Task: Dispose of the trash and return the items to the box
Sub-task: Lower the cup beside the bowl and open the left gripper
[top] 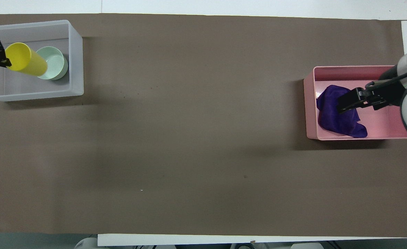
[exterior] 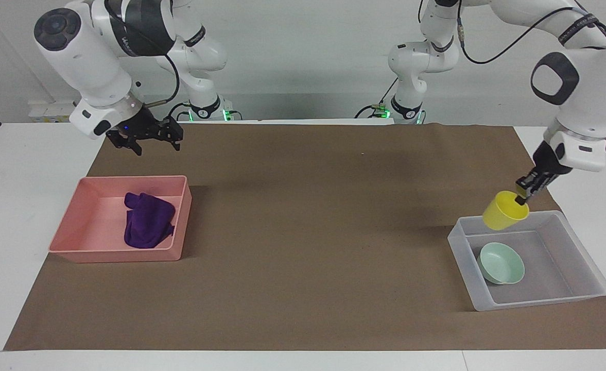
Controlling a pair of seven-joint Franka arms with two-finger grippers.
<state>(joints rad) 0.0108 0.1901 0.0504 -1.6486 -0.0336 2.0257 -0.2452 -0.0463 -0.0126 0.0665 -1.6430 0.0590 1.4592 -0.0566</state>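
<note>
My left gripper [exterior: 522,195] is shut on the rim of the yellow cup [exterior: 505,211] and holds it tilted in the air over the translucent box [exterior: 539,300]. In the overhead view the left gripper [top: 2,59] holds the cup [top: 26,63] over the box [top: 76,55], beside the mint-green bowl [top: 53,63]. The bowl [exterior: 501,263] lies in the box. The purple cloth [exterior: 147,227] lies crumpled in the pink tray [exterior: 117,255]. My right gripper [exterior: 156,146] is open and empty, raised over the tray. The overhead view shows the right gripper [top: 355,102] over the cloth [top: 338,117].
A brown paper mat [exterior: 303,232] covers the table between the pink tray [top: 308,103] at the right arm's end and the box at the left arm's end. White table shows around the mat.
</note>
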